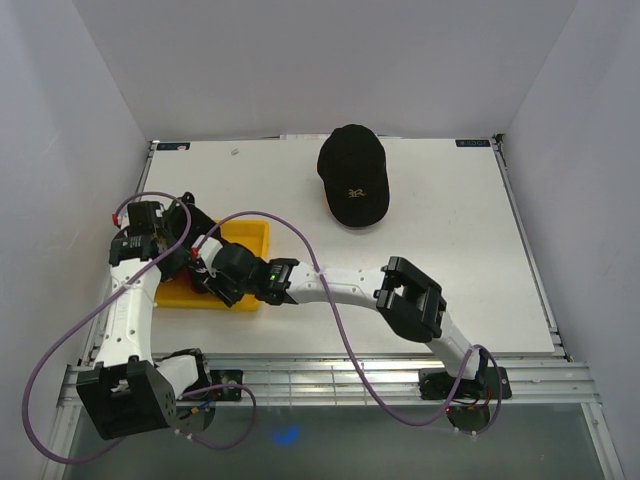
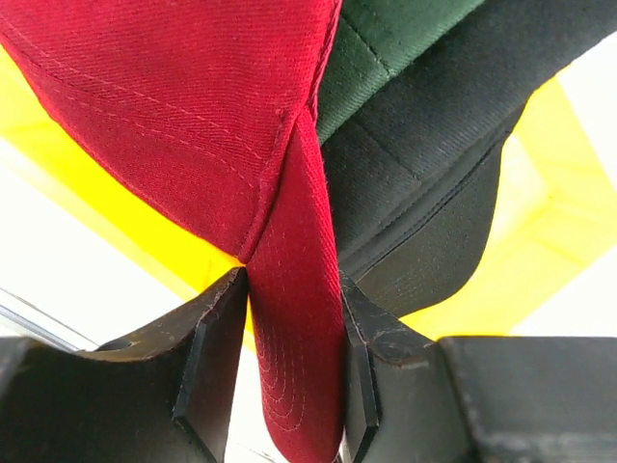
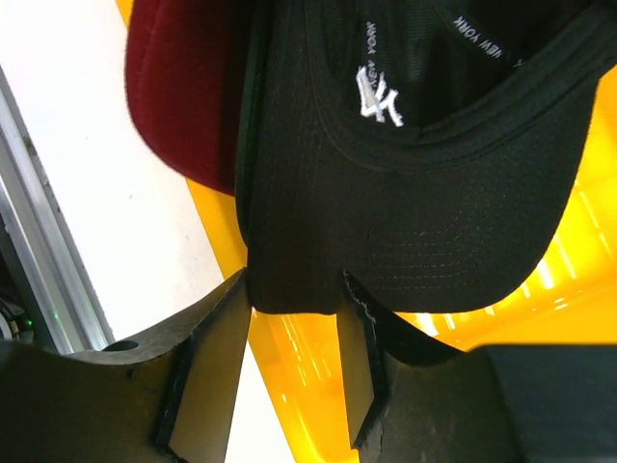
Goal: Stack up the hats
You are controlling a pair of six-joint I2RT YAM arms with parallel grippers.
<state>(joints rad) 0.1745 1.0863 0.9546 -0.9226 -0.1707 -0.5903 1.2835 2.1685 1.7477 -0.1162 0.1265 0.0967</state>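
Where both arms converge at 8 o'clock on the worktop (image 1: 450, 230), the left gripper (image 2: 292, 367) is opening around the red cap's brim. The right gripper (image 3: 294, 338) is closing on the white-emblem black cap's brim. A dark green cap (image 2: 395, 39) lies between them, over the yellow tray (image 3: 569, 309). The gold-emblem black cap (image 1: 353, 175) sits alone at 12 o'clock.

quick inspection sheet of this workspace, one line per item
surface: white tabletop
job's things: black fabric baseball cap with gold emblem alone near the far edge; red fabric cap, dark green fabric cap and black fabric cap with white emblem bunched together
clutter: yellow plastic tray beneath those three
grippers: left gripper opening around the red brim; right gripper closing on the white-emblem cap's brim
cables: purple cables loop over both arms
surroundings: white walls on three sides
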